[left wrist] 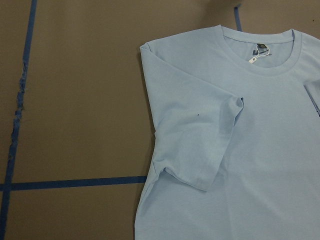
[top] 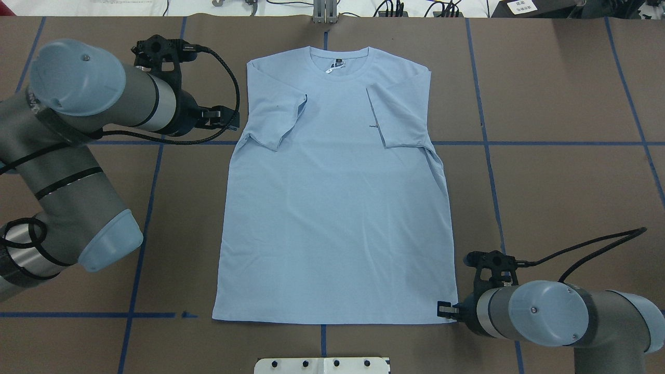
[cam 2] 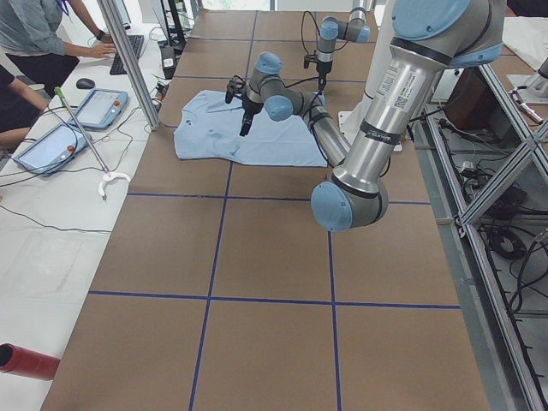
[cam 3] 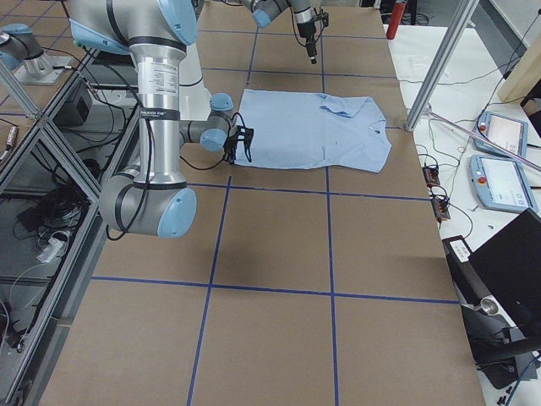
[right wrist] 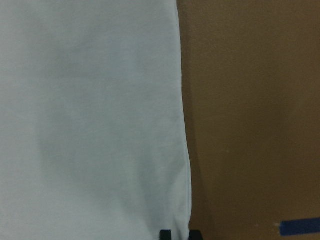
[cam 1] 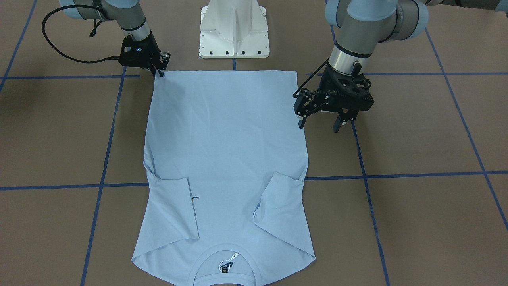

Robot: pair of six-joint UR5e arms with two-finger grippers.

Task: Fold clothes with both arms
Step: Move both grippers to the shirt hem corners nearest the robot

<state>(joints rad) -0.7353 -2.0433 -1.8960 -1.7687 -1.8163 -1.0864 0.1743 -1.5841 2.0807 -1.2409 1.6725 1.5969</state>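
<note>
The pale blue T-shirt (cam 1: 226, 151) (top: 332, 208) lies flat on the brown table, collar away from the robot and both sleeves folded in over the chest. My left gripper (cam 1: 319, 124) (top: 231, 118) hovers open just off the shirt's left side, holding nothing; its wrist view shows the folded sleeve (left wrist: 200, 145) and the collar. My right gripper (cam 1: 158, 72) (top: 441, 310) is down at the near right hem corner with its fingers drawn close. In the right wrist view the fingertips (right wrist: 166, 234) straddle the shirt's corner edge (right wrist: 186, 200).
The white pedestal base (cam 1: 234, 31) (top: 322, 365) stands just behind the hem. Blue tape lines (cam 1: 397, 174) cross the tabletop. In the left side view a bench with tablets (cam 2: 98, 107) and seated people runs along the left edge, beside an upright metal post (cam 2: 128, 60).
</note>
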